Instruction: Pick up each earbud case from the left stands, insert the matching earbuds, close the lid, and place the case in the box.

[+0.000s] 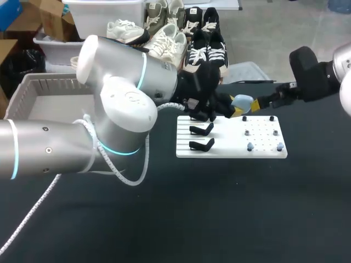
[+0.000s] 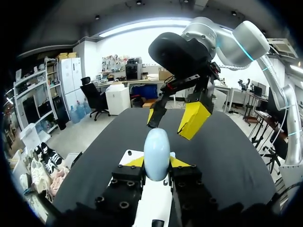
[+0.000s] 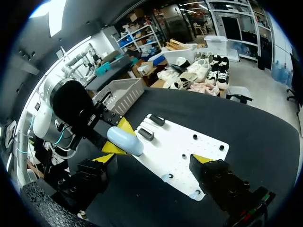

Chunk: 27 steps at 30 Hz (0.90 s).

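Earbud case [image 2: 156,146]: being pinched by left gripper [image 2: 156,162] over white board [image 1: 263,148] (presumably for loading).
Right gripper [image 2: 174,118]: being held spread, facing it.

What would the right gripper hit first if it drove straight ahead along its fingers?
Most likely the pale blue oval earbud case, shut in the left gripper just ahead of the open right gripper; depth is hard to judge.

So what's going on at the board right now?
The left arm holds a light blue earbud case, lid apparently shut, in its jaws above the white board. The right arm faces it at close range, jaws open, holding nothing. Earbuds sit on the board; two stands on it are empty.
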### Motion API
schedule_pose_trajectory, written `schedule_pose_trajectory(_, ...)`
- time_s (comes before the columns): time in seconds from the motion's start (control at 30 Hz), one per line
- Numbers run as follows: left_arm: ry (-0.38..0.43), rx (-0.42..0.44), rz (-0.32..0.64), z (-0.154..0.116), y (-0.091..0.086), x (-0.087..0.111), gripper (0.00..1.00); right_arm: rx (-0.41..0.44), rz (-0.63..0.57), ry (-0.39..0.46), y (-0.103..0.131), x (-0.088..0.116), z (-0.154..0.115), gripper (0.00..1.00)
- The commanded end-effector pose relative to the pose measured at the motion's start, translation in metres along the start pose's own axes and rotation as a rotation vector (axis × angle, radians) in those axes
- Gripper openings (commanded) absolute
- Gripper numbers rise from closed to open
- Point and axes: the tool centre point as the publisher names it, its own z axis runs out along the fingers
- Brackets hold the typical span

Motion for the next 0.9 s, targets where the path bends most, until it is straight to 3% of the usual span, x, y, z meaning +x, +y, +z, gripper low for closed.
schedule_pose_trajectory(0.03,0.001,0.006,0.0,0.001,0.0,-0.003,0.0,-0.025,-0.003,0.002,-0.004,-0.003,0.003,1.0)
schedule_pose_trajectory(0.43,-0.017,0.03,0.024,-0.002,-0.01,-0.008,0.0,-0.022,-0.005,-0.004,-0.007,-0.005,0.003,1.0)
schedule_pose_trajectory(0.9,0.003,0.049,0.025,0.003,-0.017,0.003,0.0,0.014,-0.038,-0.01,-0.001,-0.014,-0.015,1.0)
